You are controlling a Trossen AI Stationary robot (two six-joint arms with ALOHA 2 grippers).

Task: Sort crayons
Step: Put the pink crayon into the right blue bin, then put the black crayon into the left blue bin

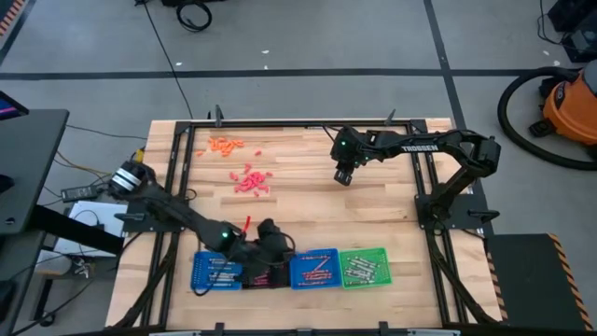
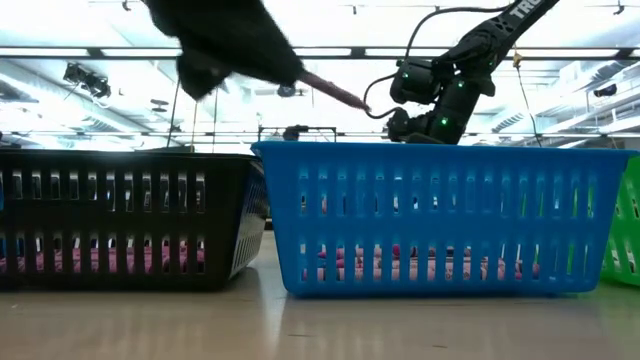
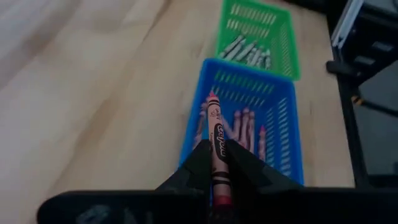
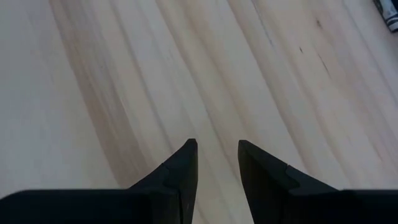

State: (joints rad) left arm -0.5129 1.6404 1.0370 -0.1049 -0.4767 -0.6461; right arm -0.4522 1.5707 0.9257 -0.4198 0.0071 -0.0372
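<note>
Clamped lengthwise between the closed fingers of the left gripper (image 3: pixel 219 163), a red crayon (image 3: pixel 217 142) points straight ahead over the near rim of the blue tray (image 3: pixel 280 127), while farther right the right gripper (image 4: pixel 217 160) hangs open over bare table (image 4: pixel 124 74).

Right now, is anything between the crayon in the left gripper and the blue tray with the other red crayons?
Nothing visible. The left gripper is shut on a red crayon pointing toward the blue tray, whose open top shows only red crayons inside. The right gripper hangs open, away over bare wood.
</note>
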